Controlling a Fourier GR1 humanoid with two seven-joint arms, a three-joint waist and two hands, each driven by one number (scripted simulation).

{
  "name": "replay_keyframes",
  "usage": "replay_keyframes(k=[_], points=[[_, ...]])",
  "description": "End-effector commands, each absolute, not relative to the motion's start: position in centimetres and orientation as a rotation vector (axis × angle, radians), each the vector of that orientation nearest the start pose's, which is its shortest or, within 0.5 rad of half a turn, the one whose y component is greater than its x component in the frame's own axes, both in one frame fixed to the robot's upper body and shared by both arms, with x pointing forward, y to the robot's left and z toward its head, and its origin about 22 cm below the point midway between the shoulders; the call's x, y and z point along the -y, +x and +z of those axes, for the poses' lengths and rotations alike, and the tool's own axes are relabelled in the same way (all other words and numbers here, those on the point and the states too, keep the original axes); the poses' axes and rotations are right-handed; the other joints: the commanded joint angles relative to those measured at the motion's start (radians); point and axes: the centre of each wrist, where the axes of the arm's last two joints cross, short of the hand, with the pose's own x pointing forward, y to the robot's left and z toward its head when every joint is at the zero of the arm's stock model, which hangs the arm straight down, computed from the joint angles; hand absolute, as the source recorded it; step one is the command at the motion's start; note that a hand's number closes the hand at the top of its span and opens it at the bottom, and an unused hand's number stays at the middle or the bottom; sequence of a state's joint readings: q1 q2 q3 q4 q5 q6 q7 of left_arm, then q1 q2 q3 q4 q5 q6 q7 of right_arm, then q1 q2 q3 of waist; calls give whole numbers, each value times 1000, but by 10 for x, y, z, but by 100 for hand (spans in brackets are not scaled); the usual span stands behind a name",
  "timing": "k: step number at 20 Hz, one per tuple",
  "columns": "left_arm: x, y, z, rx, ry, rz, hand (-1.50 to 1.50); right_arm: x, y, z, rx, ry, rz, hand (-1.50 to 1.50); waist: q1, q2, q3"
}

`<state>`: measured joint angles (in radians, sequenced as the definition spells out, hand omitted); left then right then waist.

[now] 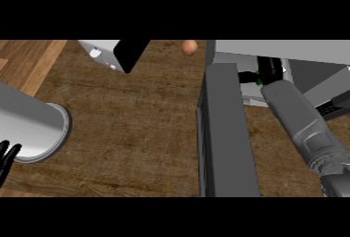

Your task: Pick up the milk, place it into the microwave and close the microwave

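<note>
Nearest, at the counter's [130, 139] front left edge, the left hand [7, 155] shows only as dark fingertips in front of a grey cylindrical object. It looks to be resting there, touching nothing that can be seen. Whether those fingers are straight or curled cannot be told.

Toward the counter's right side, the microwave door [229, 134] stands swung out, a long dark slab running from the front edge back to the microwave [287, 51] at the far right corner. The right forearm [297, 120] reaches past the door into the oven's opening. The right hand [263, 76] is deep in the cavity, a dark shape with a green glint; how far it is open, and whether it holds anything, cannot be told. The milk itself is not plainly visible; it is probably inside the cavity at that hand, hidden by it.

The chief risk, as a judgement: pulling the arm out could drag or tip the milk if the fingers have not cleared it. The forearm also runs close along the door, so a careless retreat could knock the door. Closing the door before the arm is fully out would trap it.

At the counter's far edge sit a white and black object [116, 53] and a small brown item [190, 46], both well apart from the work.
</note>
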<state>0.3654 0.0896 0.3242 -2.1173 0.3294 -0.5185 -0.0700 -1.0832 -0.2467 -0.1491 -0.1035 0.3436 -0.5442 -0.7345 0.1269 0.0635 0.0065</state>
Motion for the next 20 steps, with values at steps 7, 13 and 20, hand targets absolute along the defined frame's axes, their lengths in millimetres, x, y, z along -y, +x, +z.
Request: replay_keyframes(k=[7, 13, 20], points=[[-311, 142, 74, 1915, -230, -197, -150, 230, 430, 16, 1968, -366, 344, -150, -45, -24, -2], [-281, 153, 74, 1899, -292, -229, 150, 234, 413, -13, 1906, -224, 226, -150, -67, -35, -3], [-260, 159, 76, 1845, -347, -264, 150, 257, 381, -54, 1879, 31, 161, -150, -98, -51, -4]])
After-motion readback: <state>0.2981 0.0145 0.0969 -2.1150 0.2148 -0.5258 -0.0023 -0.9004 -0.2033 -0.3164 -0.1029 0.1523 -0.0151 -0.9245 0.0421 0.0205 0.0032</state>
